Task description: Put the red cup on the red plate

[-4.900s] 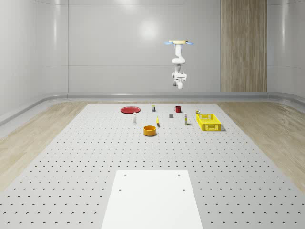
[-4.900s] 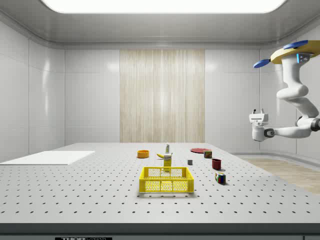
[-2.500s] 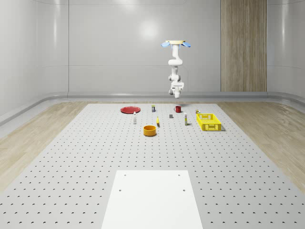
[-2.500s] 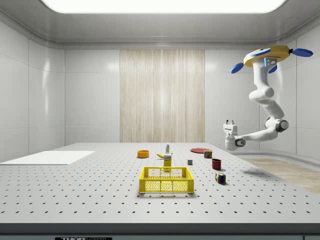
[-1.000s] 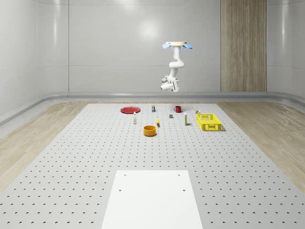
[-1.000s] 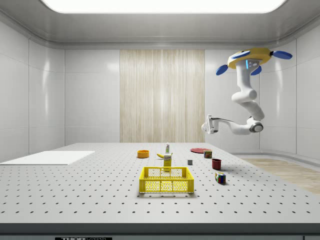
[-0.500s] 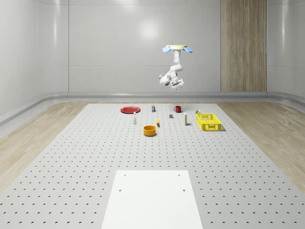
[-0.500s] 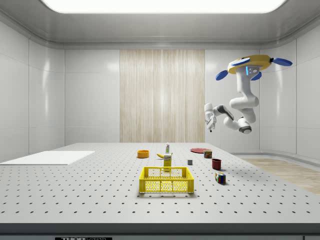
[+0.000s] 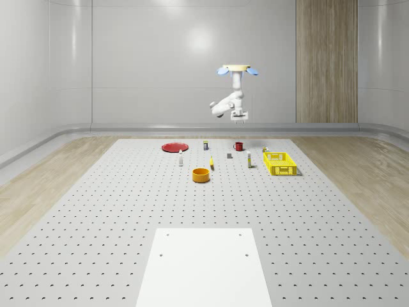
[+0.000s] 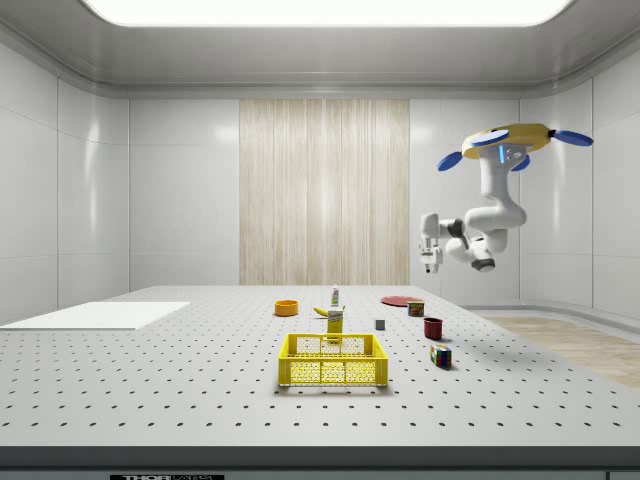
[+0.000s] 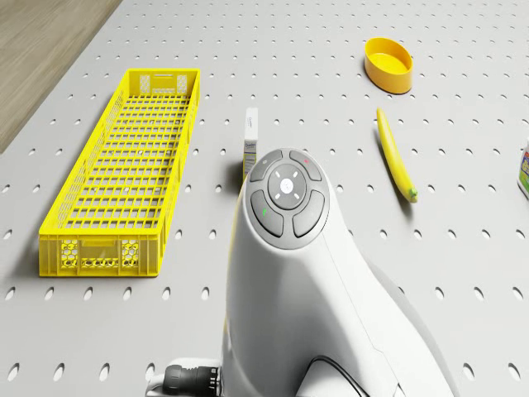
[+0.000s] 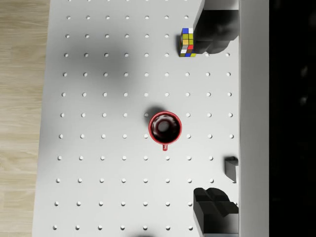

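Wrist view: tool (image 12: 216,108), fingers spread and empty, points down above the red cup (image 12: 165,128); drone (image 10: 515,140) hovers near the worktop's (image 9: 96,217) far edge.

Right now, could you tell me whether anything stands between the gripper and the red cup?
Nothing visible does. The gripper hangs in open air above the red cup, which stands upright alone on the table; the Rubik's cube sits well aside.

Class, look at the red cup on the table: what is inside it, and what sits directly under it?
The red cup stands upright on the perforated table. Its inside looks dark and empty. The claw hangs high above it. The patch of table beneath the cup is covered by the cup.
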Tool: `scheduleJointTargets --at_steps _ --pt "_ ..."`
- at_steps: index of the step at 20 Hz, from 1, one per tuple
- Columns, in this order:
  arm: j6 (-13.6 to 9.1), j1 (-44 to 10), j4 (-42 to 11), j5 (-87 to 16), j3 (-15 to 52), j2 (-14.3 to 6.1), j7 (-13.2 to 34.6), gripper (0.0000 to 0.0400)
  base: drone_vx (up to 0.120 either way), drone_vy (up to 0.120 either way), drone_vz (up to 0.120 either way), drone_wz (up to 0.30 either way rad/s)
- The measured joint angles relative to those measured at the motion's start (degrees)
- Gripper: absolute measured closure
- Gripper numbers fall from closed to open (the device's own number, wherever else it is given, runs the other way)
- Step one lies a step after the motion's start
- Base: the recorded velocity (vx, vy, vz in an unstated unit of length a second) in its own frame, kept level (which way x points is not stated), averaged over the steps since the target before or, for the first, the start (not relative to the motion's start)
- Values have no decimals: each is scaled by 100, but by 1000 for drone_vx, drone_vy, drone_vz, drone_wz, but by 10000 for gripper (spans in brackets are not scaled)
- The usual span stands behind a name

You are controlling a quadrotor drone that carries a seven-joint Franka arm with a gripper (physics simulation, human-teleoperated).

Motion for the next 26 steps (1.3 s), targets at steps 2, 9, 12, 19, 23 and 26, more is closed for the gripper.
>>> scheduleJointTargets --at_steps 2,9,12,19,23,26 --pt "2 -103 -4 -9 55 -77 73 0 0 120 -120 0" --pt "107 -317 -1 47 188 -320 237 0 0 80 -120 0" --pt "175 -373 5 89 229 -416 284 0 -13 0 -120 0" --pt "351 -468 19 195 309 -628 369 0 -40 0 -120 0" --pt "454 -512 27 255 348 -744 410 0 0 10 -120 0" --pt "530 -541 33 300 375 -829 438 0 0 40 -120 0"
